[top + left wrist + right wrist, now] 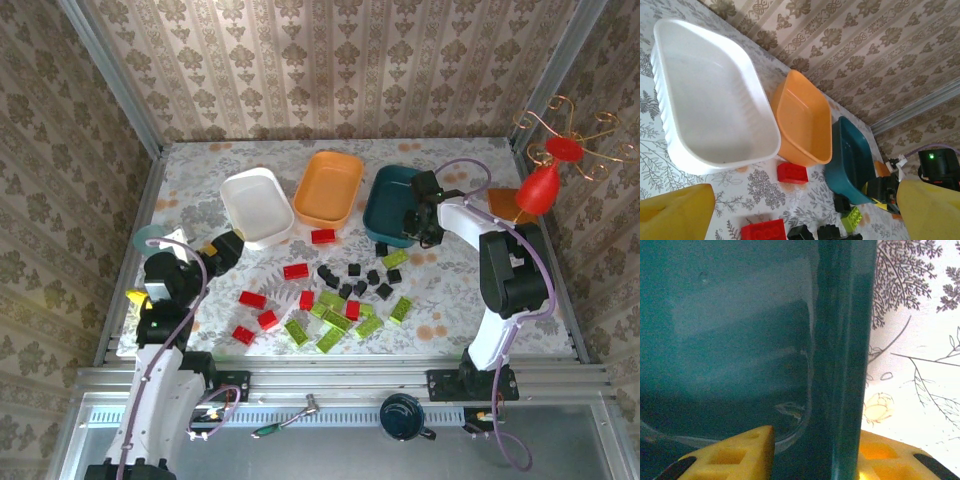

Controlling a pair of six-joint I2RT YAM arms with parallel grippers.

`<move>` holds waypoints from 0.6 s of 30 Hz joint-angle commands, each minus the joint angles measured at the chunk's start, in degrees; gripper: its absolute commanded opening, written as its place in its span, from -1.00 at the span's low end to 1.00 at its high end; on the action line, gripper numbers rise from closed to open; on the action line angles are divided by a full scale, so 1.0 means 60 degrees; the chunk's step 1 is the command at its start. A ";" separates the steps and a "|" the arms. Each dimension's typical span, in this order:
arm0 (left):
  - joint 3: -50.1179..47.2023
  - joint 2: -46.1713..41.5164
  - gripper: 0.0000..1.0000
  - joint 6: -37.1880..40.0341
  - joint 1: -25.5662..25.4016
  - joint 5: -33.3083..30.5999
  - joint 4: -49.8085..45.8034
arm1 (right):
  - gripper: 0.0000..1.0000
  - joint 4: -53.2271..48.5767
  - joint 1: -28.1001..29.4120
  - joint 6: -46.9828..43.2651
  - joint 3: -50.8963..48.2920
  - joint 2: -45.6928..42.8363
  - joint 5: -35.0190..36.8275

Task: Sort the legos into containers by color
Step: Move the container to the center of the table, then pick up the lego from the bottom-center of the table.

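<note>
Beyond legos (335,320), white tub (255,200), orange tub (328,185), teal tub (388,200) seem empty.

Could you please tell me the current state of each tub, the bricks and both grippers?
White rounded-rectangular plastic tub: upright, empty.
Orange rounded-rectangular plastic tub: upright, empty.
Dark teal rounded-rectangular plastic tub: upright, no bricks seen inside.
Red, lime-green and black plastic lego bricks: loose on the table, unsorted.
Left gripper: open, holding nothing.
Right gripper: jaws either side of the teal tub's wall; grip unclear.
</note>
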 commanded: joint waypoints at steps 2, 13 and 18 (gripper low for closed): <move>0.0248 -0.0096 0.90 0.0395 -0.0232 -0.0112 -0.0297 | -0.26 -0.0821 0.0156 -0.0545 -0.0261 -0.0542 0.0359; 0.0530 -0.0432 1.00 0.0926 -0.1215 -0.0914 -0.1336 | 0.60 -0.0993 0.1336 0.0581 -0.2193 -0.3371 0.1271; 0.0092 -0.0692 1.00 0.0911 -0.1640 -0.1322 -0.1237 | 0.60 -0.1299 0.2327 0.1782 -0.3913 -0.5093 0.1124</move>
